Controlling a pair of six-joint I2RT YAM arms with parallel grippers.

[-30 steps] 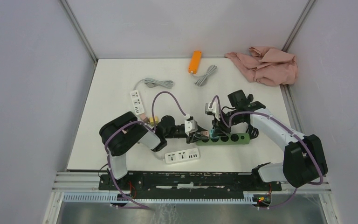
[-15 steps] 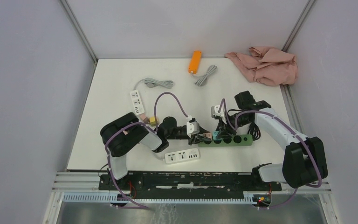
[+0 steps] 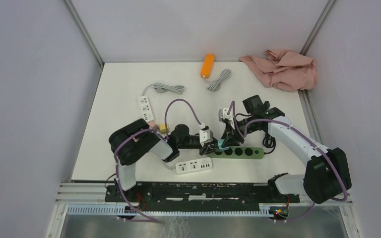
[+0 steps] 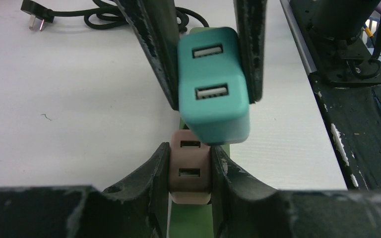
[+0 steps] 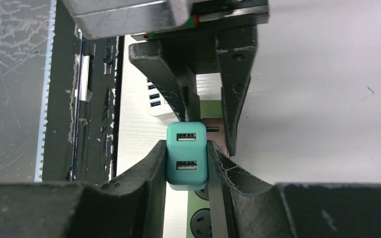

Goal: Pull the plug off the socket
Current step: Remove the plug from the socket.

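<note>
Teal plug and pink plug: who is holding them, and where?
The right gripper clamps the teal plug by its sides; the left gripper clamps the pink plug by its sides.

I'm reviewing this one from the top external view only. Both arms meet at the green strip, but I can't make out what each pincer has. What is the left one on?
Observer: The left pincer is shut on a pinkish-brown adapter with two USB ports.
Operator: And the right one?
Observer: The right pincer is shut on a teal adapter, also with two USB ports.
Operator: Are the two adapters apart?
Observer: No, they are right next to each other at the end of the green strip. The teal one looks tilted relative to the pinkish one. I cannot tell whether they touch.
</note>
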